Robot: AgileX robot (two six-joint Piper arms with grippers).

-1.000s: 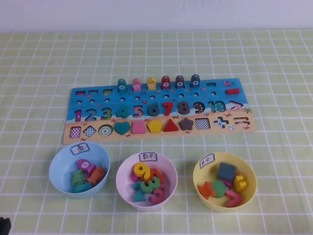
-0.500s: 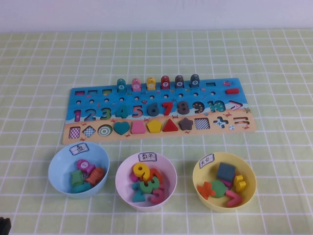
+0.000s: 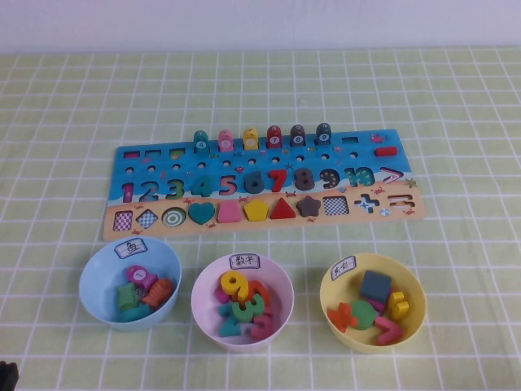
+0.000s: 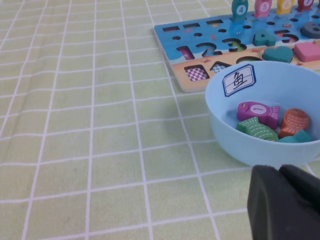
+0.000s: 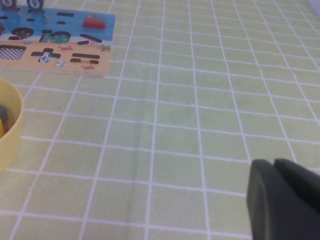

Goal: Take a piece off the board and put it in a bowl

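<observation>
Right gripper [image 5: 287,200] is closed and empty, absent from the high view. Left gripper [image 4: 285,202] is cropped; aperture cannot be determined.

High view: raised, angled down over the board [image 3: 264,183]. Wrist views: low and close; left shares the blue bowl [image 4: 260,145], right the yellow bowl [image 5: 7,132].

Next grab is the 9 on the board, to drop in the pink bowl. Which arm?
Right, probably. The 9 sits right of the board's middle. The right gripper is beside the yellow bowl, the left gripper by the blue bowl.
</observation>
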